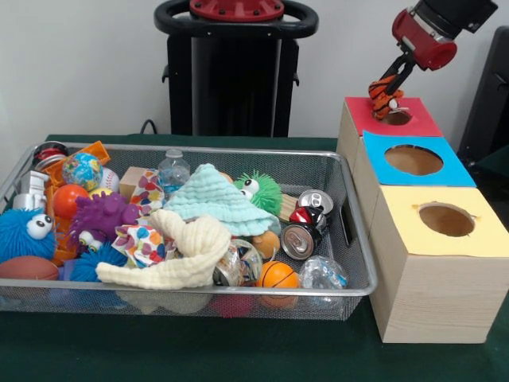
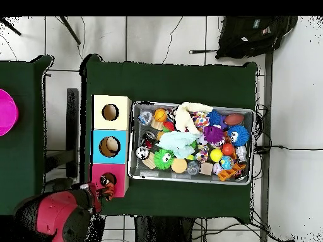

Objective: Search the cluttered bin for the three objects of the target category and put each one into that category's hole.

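— Pinching what, exactly, up there at two o'clock in the front view?

— The gripper has its fingers clamped on an orange-and-black striped plush toy, tiger-patterned and soft by the look of it. It hangs right over the hole in the red-topped box, touching or nearly touching the rim; I can't tell which.

— Why hold it there?

— My guess is that red is the hole for this category, so the toy is lined up for a drop. From overhead, the gripper sits at eight o'clock over the same red box.

— And further out?

— Next along is the blue-topped box, then the yellow-topped box, all pale wood with round cut-outs. Overhead, something pale lies inside the blue one's hole.

— The bin?

— A wire-mesh bin just beside the boxes, crowded: a mint knitted cloth, a cream cloth, a fuzzy green creature, a spiky purple toy, shiny cans and a small basketball.

— Anything tiger-like remaining?

— Nothing I can make out.
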